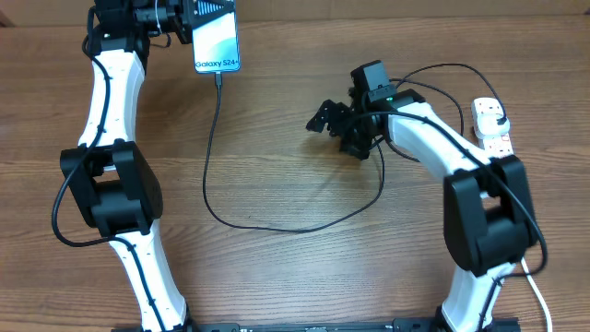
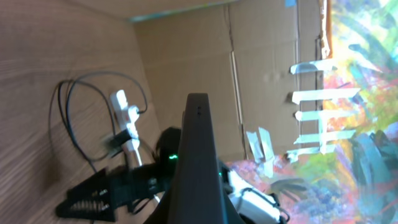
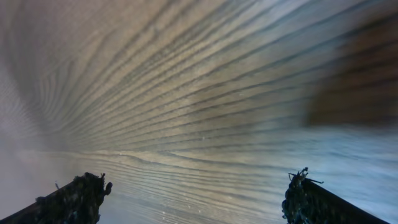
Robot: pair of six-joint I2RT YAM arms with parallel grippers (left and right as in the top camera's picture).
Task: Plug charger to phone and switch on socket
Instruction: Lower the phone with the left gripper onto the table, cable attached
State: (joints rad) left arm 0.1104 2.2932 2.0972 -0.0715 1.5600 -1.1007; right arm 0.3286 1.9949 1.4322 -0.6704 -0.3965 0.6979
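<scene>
My left gripper (image 1: 184, 23) is shut on the phone (image 1: 216, 41) and holds it raised at the far side of the table, left of centre, cyan screen up. In the left wrist view the phone (image 2: 198, 149) shows edge-on. The charger cable (image 1: 214, 157) has its tip in the phone's near end, loops across the table and runs right toward the socket (image 1: 493, 129), a white power strip at the right edge, also in the left wrist view (image 2: 126, 115). My right gripper (image 1: 329, 118) is open and empty over bare wood left of the socket; its fingers (image 3: 196, 196) are wide apart.
The cable's loop (image 1: 277, 228) lies on the wood between the two arms. The socket's white cord (image 1: 537, 295) runs down the right edge. A cardboard wall (image 2: 261, 68) stands beyond the table.
</scene>
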